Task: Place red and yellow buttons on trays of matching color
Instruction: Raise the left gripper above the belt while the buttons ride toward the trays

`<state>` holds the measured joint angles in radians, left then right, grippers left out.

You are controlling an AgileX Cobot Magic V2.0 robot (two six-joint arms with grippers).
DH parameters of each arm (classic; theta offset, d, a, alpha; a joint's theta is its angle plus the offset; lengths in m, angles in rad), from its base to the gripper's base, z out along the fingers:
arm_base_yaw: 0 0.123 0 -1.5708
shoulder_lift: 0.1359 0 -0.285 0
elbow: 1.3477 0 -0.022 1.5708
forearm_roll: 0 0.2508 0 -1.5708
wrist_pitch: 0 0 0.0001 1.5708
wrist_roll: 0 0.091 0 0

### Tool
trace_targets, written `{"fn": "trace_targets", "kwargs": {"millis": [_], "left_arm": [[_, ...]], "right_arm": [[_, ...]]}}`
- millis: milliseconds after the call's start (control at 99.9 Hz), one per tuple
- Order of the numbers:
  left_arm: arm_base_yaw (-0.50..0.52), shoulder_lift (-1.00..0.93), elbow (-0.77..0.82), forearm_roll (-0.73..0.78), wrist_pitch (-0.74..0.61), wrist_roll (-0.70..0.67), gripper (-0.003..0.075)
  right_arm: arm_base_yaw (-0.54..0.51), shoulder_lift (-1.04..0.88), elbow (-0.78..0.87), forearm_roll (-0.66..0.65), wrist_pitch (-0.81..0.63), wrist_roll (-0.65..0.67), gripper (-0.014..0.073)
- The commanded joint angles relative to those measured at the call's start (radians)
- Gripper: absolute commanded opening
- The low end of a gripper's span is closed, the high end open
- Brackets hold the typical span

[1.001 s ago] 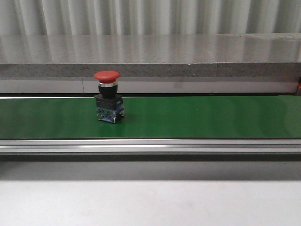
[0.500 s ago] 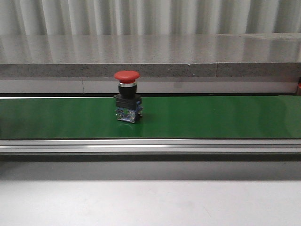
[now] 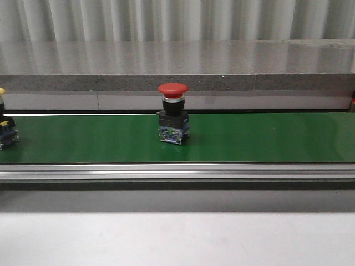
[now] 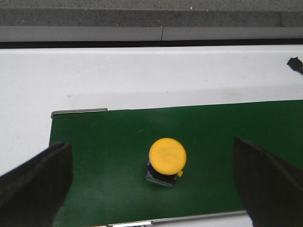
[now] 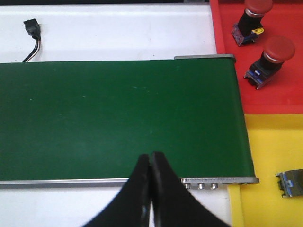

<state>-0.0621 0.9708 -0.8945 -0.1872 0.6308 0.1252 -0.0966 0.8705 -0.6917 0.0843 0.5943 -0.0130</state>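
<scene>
Green belt [image 3: 249,137] carries a red button [image 3: 173,112] in front view; wrist views alone show end effectors (left [image 4: 151,182] spread, right [image 5: 150,163] clenched).

Red button [image 3: 172,88], green belt [image 3: 266,138]

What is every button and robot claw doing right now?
Red button: upright on the green belt.
Yellow button: upright on the belt, below the open left claw, not gripped.
Right claw: shut, empty, above the belt.
Two red buttons: standing upright on the red tray.
</scene>
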Motion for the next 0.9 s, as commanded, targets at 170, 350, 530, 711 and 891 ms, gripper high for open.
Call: {"fn": "trace_targets", "kwargs": {"millis": [170,350,530,711,891], "left_arm": [[-0.010,-0.249,0.180,-0.017,-0.191,0.007,0.0615],[-0.010,-0.381,0.276,-0.017,-0.206,0.007,0.0401],[-0.010,-0.422,0.314,-0.017,-0.207,0.007,0.0109],[-0.010,-0.422,0.318,-0.017,-0.221,0.007,-0.0020],[-0.010,-0.422,0.318,-0.017,-0.225,0.007,-0.0020]], "right_arm": [[0.003,-0.015,-0.029,0.000,-0.057,-0.007,-0.0067],[0.003,-0.015,-0.029,0.000,-0.057,-0.007,-0.0067],[0.003,-0.015,-0.029,0.000,-0.057,-0.007,-0.0067],[0.003,-0.015,-0.029,0.000,-0.057,-0.007,-0.0067],[0.003,-0.015,-0.029,0.000,-0.050,-0.007,-0.0051]]}}
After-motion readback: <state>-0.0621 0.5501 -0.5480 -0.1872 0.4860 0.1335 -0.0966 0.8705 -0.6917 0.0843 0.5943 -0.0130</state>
